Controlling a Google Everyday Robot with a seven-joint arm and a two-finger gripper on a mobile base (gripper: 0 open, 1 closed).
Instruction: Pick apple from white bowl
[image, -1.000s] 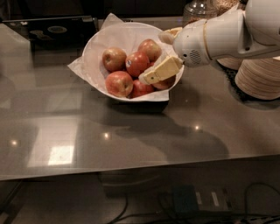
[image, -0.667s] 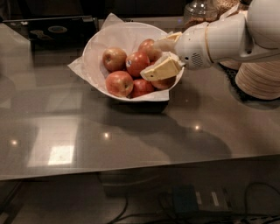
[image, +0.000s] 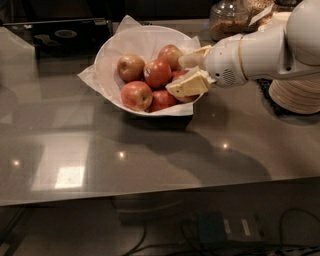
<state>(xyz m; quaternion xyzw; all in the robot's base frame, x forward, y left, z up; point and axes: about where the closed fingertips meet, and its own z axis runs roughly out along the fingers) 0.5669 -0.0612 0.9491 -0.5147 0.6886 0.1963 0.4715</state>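
**A:** Anything shifted in the last second?

**B:** Hardly. The gripper (image: 192, 69) has crept a touch lower at the white bowl's (image: 106, 55) right side, with its fingers spread (wide enough to straddle fruit).

**A:** And the apple (image: 158, 74)?

**B:** It's mid-pile, just left of the fingertips, with its sticker showing. I can't tell if a finger touches it. The lower finger half hides another apple (image: 176, 75).
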